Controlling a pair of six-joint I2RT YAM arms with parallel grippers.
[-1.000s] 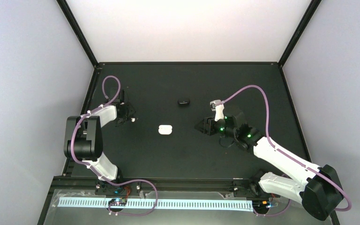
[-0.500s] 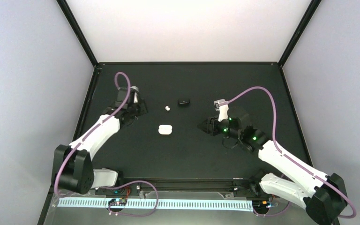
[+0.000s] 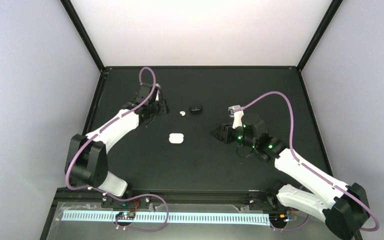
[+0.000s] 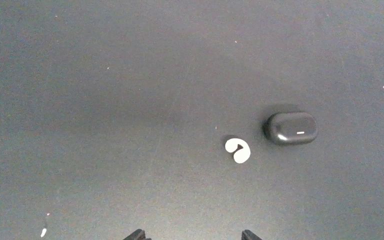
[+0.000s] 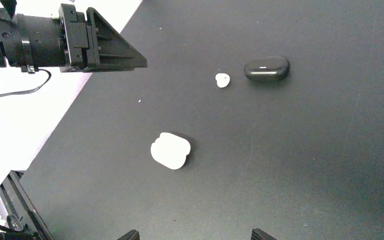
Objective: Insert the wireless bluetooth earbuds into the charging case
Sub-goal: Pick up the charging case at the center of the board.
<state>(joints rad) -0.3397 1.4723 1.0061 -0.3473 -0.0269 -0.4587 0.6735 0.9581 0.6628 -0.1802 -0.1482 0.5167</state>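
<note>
The table is flat, black and dull, with a few tiny pale specks on it. Toward the far middle lies the charging case. It is a small black oval, like a smooth pebble. It is a bit shiny and has one thin pale line on top. Just to its left lies one earbud. It is tiny, white and bean-shaped, with a dark dot in it. The two are close but not touching.

Nearer, in the middle of the table, sits a white lumpy block with round corners. I cannot tell what it is.

The left gripper hangs over the table to the left of the earbud. Its two black tips are apart and nothing is between them. The right gripper is to the right of the white block. Its tips are wide apart and it holds nothing.

The left arm and the right arm are white and black, with purple cables looping over them. The side walls are pale grey and the far wall is bright white. Black poles run up the corners.
</note>
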